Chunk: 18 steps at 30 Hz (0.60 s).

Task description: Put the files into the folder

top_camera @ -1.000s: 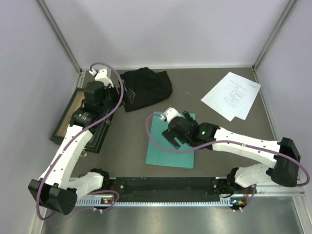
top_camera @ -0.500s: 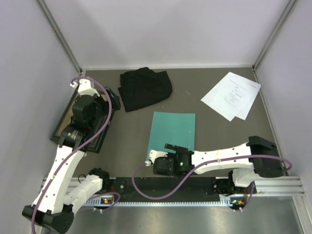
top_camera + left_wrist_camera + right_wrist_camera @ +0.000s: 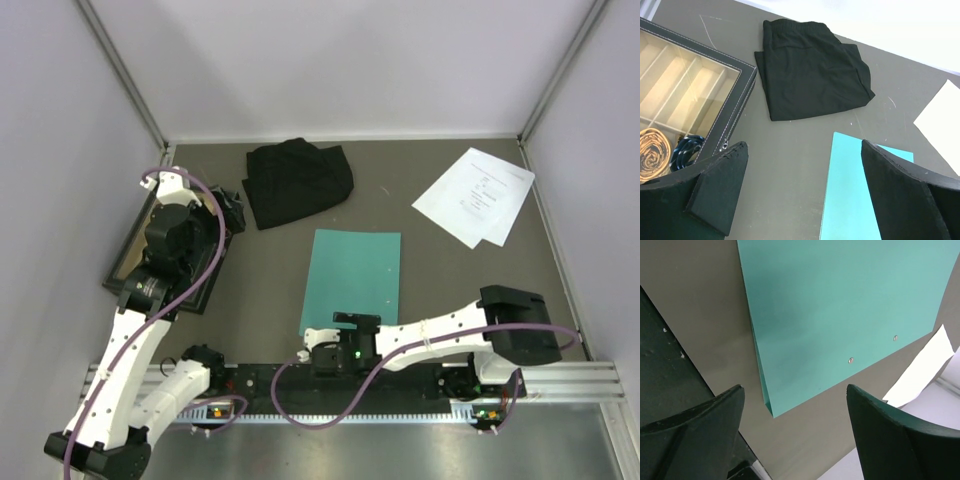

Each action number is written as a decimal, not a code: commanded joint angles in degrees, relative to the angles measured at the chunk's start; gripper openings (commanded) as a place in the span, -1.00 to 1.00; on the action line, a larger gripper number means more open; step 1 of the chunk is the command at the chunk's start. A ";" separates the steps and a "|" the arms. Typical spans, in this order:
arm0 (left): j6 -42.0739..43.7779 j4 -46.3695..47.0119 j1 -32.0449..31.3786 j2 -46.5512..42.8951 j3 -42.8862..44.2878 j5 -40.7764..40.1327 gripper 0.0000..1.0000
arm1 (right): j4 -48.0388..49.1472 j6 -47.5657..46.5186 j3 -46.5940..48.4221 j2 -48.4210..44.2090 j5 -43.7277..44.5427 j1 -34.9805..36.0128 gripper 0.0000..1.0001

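Table (image 3: 262, 290): grey-brown surface, carrying everything. Teal card folder (image 3: 352, 280) is lying flat and closed at mid-table, long axis running away from the bases. Judging it light, thin and semi-stiff, likely bending if lifted by one corner. In the right wrist view two small metal rivets (image 3: 850, 360) are showing near the edge facing the paper, so the spine is probably there. The near short edge is showing two layers, which is the better place to catch the cover. Folded black cloth (image 3: 298, 182) is sitting beyond the folder, glass-lidded compartment box (image 3: 690, 85) at far left; neither is touching it. The files (image 3: 478, 195), two white printed sheets overlapped and skewed, are lying at far right, well apart from the folder. Judging them limp and slippery, with no edge standing proud; the overhanging corner looks the likeliest hold. Right gripper (image 3: 795, 389) is hovering over the folder's near corner, jaws apart, grasping nothing. Left gripper (image 3: 803, 145) is hanging near the box, spread wide, empty.
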 commanded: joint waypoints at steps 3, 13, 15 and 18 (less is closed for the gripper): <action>-0.70 0.80 0.25 -0.52 -0.32 0.45 0.97 | -1.10 0.51 0.14 4.08 4.00 1.02 0.61; 0.10 0.80 0.25 -0.61 0.21 -0.34 0.97 | -0.22 0.68 0.40 9.96 12.08 0.23 0.38; 0.01 0.80 0.25 -0.52 0.21 -0.26 0.97 | 0.13 1.30 0.58 10.94 14.28 -0.03 0.25; 0.01 0.72 0.25 -0.61 0.12 -0.34 0.97 | 1.53 1.65 0.58 12.08 16.22 -0.73 0.00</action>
